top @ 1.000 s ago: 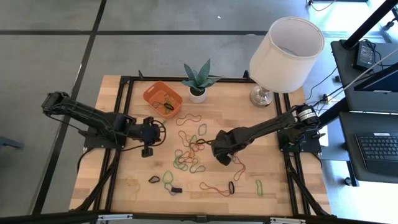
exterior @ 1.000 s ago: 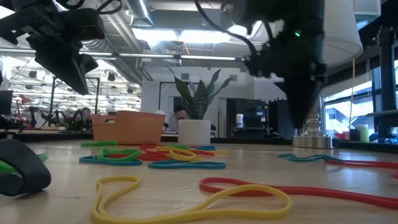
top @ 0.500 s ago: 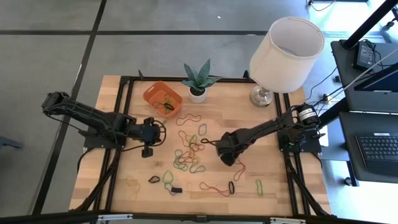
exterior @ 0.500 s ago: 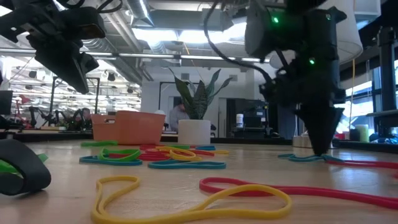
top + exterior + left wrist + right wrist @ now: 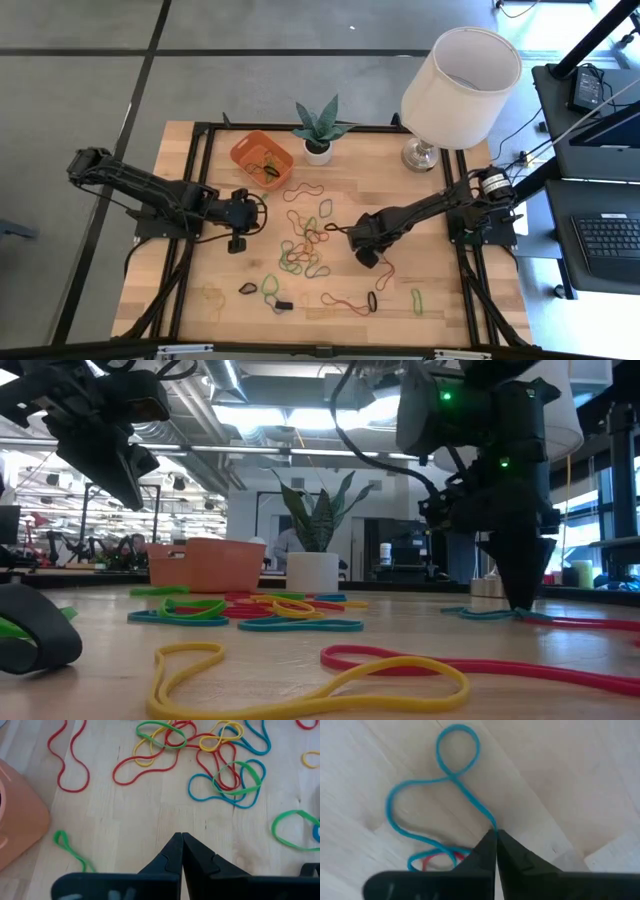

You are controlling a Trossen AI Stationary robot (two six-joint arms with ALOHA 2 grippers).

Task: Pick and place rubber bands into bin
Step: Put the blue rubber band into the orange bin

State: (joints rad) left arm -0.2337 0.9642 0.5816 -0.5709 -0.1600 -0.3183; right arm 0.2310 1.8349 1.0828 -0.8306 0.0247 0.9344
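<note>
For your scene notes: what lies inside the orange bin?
In the high view the bin holds a few rubber bands, yellowish and dark. In the low view its wall hides them completely.

Overhead looks straight down; low camera level across table (image 5: 520, 660); wrists close, seemingly downward.

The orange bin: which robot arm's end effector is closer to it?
Left. The left end effector hangs over bare wood just in front of the orange bin. The right end effector is farther off, past the pile of rubber bands, pinching a blue rubber band.
</note>
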